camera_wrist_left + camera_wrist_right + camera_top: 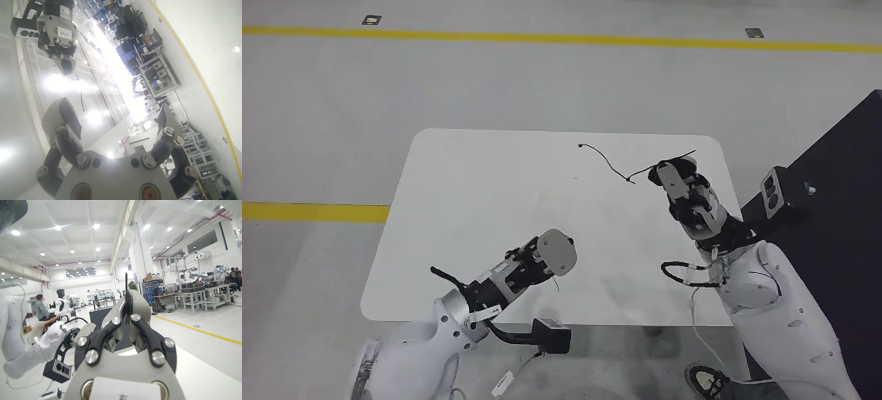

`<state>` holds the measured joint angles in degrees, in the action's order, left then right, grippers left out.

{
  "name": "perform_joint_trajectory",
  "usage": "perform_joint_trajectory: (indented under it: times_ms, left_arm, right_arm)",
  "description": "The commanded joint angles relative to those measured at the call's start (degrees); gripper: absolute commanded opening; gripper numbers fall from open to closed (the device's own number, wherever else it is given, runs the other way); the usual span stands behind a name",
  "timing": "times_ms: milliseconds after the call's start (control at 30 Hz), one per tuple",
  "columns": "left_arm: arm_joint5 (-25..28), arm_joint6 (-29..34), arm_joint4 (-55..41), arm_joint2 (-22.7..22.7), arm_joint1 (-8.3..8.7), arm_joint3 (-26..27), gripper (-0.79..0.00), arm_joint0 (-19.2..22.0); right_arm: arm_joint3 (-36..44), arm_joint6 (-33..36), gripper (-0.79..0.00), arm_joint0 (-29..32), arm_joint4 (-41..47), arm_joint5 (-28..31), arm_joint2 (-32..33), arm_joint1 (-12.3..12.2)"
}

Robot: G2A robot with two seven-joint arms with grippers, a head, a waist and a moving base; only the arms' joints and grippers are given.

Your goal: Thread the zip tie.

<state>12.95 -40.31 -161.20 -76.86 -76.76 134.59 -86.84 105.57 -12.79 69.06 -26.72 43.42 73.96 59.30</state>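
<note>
On the white table [482,210], my right gripper [672,177] is at the far right and shut on a thin black zip tie [682,158]. The tie's tip [126,281] pokes straight out past the closed fingers [136,302]. A second black zip tie [604,163] is joined to the first and hangs in the air just left of that gripper, and it also appears in the left wrist view [82,101]. My left gripper [560,250] is near the table's front edge, well apart from both ties. It is open with nothing between its fingers [70,117]. From there, the right gripper [66,69] appears farther off.
A dark cabinet [842,170] stands close against the table's right side, beside the right arm. Bare tabletop spreads across the left and middle. Yellow floor lines [542,38] run beyond the table's far edge.
</note>
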Motion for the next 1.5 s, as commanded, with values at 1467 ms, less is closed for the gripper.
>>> perform_joint_trajectory:
  times_ms: [1467]
  left_arm:
    - [38.7, 2.3, -14.8, -4.4, -7.65, -9.8, 0.0, 11.9]
  right_arm:
    - [-0.4, 6.4, -0.785, -1.5, 6.8, -3.1, 0.0, 0.0]
